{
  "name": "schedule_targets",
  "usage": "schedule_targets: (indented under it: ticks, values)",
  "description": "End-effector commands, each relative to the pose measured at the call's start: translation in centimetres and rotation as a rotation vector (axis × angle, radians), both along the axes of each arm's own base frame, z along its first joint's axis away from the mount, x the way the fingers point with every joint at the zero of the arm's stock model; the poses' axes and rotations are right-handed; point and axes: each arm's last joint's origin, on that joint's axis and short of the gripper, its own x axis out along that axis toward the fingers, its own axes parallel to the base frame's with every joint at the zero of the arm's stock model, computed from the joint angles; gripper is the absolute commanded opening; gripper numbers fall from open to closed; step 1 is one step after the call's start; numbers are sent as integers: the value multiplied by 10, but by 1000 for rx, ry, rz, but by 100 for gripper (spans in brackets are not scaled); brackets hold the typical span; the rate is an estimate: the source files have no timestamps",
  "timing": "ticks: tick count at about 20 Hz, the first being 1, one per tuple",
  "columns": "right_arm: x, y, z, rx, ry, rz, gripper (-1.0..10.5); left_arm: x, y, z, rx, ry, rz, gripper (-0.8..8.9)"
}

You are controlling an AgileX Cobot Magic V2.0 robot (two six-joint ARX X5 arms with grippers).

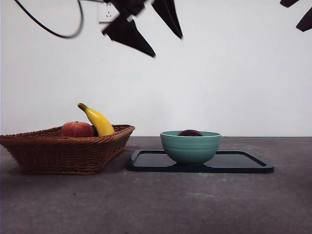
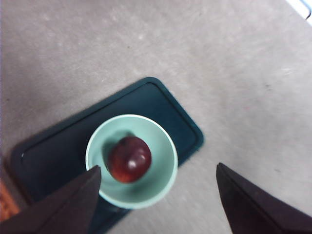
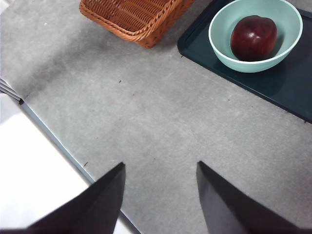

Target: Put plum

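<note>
The plum (image 2: 129, 159) sits in the bottom of the green bowl (image 2: 165, 175), dark and glossy, and nothing of mine is touching it. From the front only its dark top (image 1: 189, 132) peeks over the bowl's rim (image 1: 190, 146). The bowl stands on the black tray (image 1: 243, 163), which lies flat on the grey table (image 1: 156, 204). My left gripper (image 2: 158, 178) hangs high above the bowl, jaws spread wide and empty, looking down at a slant on the fruit; in the front view it is the pair of black points (image 1: 146, 36) near the top, left of centre. My right gripper (image 3: 161, 170) is up and off to the side over bare table, jaws apart too, holding nothing, with the bowl (image 3: 219, 44) and plum (image 3: 253, 37) well away from it; it shows as a black tip (image 1: 302, 17) in the top right corner of the front view. Beside the tray stands the wicker basket (image 1: 63, 151), just apart from it, with a yellow banana (image 1: 99, 121) leaning up out of it and a red-orange apple (image 1: 76, 129) next to the banana.
</note>
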Motion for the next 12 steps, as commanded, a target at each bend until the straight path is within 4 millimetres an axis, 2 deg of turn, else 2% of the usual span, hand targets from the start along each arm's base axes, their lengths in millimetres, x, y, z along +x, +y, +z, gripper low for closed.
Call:
schedule_targets:
  ticks: [1, 6, 12]
  values:
    - [-2, 0, 1, 2, -5, 10, 234, 11, -21, -12, 29, -15, -25, 374]
    - [-5, -2, 1, -5, 7, 10, 234, 28, -50, -48, 79, -15, -22, 374]
    - [-6, -2, -1, -16, 26, 10, 234, 38, -69, -89, 149, -1, -36, 374]
